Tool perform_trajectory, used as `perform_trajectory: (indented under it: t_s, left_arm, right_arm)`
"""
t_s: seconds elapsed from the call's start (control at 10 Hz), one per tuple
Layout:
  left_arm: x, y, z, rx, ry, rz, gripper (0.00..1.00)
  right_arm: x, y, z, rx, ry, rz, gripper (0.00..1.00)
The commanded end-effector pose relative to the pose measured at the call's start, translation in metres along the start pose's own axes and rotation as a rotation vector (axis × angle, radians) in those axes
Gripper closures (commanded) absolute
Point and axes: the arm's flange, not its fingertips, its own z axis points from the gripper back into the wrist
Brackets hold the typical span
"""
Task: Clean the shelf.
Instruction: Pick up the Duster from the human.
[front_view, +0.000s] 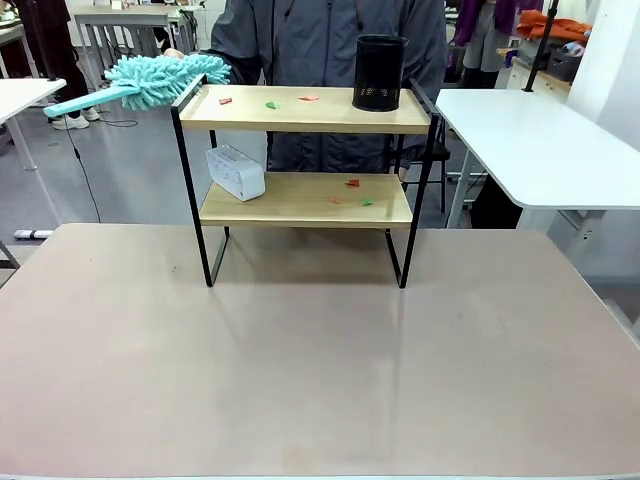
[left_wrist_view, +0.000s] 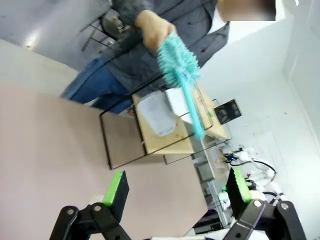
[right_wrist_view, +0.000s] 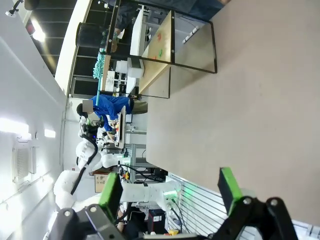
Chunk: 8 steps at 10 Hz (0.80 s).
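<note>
The shelf stands at the table's far side, paper scraps on both boards. Both grippers — left, right — hang wide apart, empty. A broad sweep of the person's teal duster (at the top-left corner) could topple the black mesh cup.

The left claw and right claw are alike: black linked bars joined at round pivot pins, each finger tipped with a flat, bright green pad. The pins show as pale rings on the black metal. The person wears a dark grey jacket with long sleeves and blue jeans.
</note>
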Motion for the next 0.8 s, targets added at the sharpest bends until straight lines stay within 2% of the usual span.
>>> perform_trajectory:
  t_s: [0.0, 0.1, 0.3, 0.4, 0.5, 0.6, 0.7]
  left_arm:
    - [0.058, 0.019, -0.015, -0.048, 0.011, 0.196, 0.0]
    - [0.0, 0.0, 0.0, 0.0, 0.0, 0.0, 0.0]
    - [0.0, 0.0, 0.0, 0.0, 0.0, 0.0, 0.0]
    - [0.032, 0.01, -0.019, -0.014, 0.017, 0.056, 0.0]
    - [0.054, 0.012, -0.028, 0.006, -0.056, 0.087, 0.0]
    - [0.081, 0.015, -0.045, -0.007, -0.011, 0.138, 0.0]
    - [0.107, 0.015, -0.063, -0.044, 0.111, 0.19, 0.0]
  right_arm:
    - [0.002, 0.001, 0.001, 0.011, -0.002, 0.029, 0.0]
    - [0.002, 0.001, 0.001, 0.011, -0.002, 0.029, 0.0]
    - [0.002, 0.001, 0.001, 0.011, -0.002, 0.029, 0.0]
    - [0.002, 0.001, 0.001, 0.011, -0.002, 0.029, 0.0]
    - [0.002, 0.001, 0.001, 0.011, -0.002, 0.029, 0.0]
    - [0.002, 0.001, 0.001, 0.011, -0.002, 0.029, 0.0]
    - [0.002, 0.001, 0.001, 0.011, -0.002, 0.029, 0.0]
